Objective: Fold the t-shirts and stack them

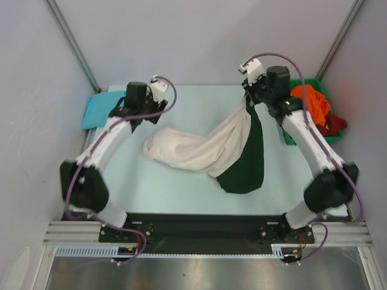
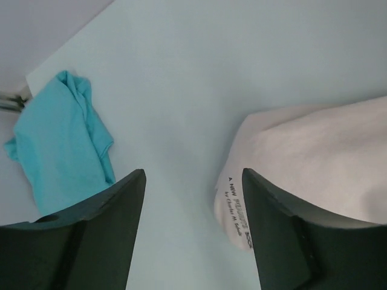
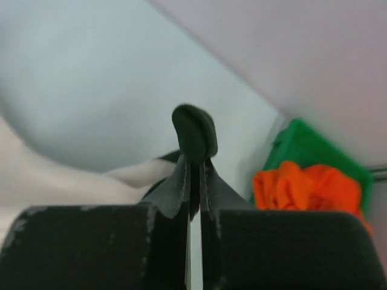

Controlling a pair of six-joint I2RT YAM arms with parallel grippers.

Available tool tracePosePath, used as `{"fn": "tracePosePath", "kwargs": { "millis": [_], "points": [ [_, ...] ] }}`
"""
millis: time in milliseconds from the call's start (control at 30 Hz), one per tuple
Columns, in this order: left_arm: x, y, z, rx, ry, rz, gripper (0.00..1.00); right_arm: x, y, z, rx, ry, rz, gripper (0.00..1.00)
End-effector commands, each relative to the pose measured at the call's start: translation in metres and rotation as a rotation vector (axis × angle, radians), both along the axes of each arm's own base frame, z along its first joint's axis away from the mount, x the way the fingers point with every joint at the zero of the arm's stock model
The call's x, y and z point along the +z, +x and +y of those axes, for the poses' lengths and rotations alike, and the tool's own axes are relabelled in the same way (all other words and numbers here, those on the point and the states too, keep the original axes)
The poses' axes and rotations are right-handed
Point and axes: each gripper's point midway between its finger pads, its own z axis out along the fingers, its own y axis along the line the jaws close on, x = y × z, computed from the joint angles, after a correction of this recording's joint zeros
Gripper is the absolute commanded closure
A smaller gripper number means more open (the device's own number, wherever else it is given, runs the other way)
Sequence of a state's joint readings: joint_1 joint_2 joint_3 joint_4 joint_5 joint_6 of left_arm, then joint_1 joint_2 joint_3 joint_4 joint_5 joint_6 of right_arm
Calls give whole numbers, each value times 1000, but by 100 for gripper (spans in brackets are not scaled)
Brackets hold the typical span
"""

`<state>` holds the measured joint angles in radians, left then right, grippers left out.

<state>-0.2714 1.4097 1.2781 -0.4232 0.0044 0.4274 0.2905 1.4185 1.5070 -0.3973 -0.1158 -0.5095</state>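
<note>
Right claw clamps the dark green edge of the cream t-shirt, whose body trails across the tabletop. Left claw stands open and empty, between this shirt and the teal t-shirt.

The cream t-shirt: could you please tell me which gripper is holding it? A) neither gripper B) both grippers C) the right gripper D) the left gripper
C: the right gripper is pinched shut on a dark green fold of the cream t-shirt, while the left gripper hangs open and empty.
</note>
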Motion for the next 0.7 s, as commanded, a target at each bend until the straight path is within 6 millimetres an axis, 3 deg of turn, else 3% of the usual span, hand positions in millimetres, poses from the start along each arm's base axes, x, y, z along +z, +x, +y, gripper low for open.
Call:
{"fn": "tracePosePath", "kwargs": {
  "millis": [0,33,67,133,167,200,267,300,333,400,433,467,533,567,600,667],
  "points": [
    [30,68,32,251,-55,-72,28,-56,73,5,-27,38,65,100],
    [18,75,33,279,-82,-33,26,-53,86,5,-34,41,52,100],
    [20,76,34,276,-86,-42,25,-71,98,3,-42,26,84,100],
    [7,66,31,237,-67,-21,23,-77,109,0,-54,-10,98,100],
    [0,61,33,236,-60,-3,24,-91,114,-1,-60,-21,125,100],
    [-19,47,33,222,-49,52,24,-96,116,-2,-66,-27,136,100],
    [-35,31,35,204,-48,104,25,-114,112,-8,-79,-50,178,100],
    [-50,14,37,192,-41,151,26,-115,110,-11,-89,-59,179,91],
    [-57,5,35,174,-40,172,26,-116,105,-12,-97,-61,185,55],
    [-69,-16,38,169,-32,217,27,-117,87,-10,-62,-57,216,28],
    [-73,-23,39,156,-22,226,27,-94,69,-10,-28,-55,184,20],
    [-77,-29,36,131,-26,239,27,-112,49,-8,6,-67,227,20],
    [-85,-43,38,120,-15,254,28,-94,8,0,117,-65,203,19],
    [-89,-45,41,131,-7,262,28,-100,-10,2,172,-102,206,19],
    [-94,-48,42,140,-5,276,28,-126,-33,6,238,-123,263,20],
    [-99,-47,42,140,-1,286,29,-144,-75,5,349,-191,314,20]
  ]
}}
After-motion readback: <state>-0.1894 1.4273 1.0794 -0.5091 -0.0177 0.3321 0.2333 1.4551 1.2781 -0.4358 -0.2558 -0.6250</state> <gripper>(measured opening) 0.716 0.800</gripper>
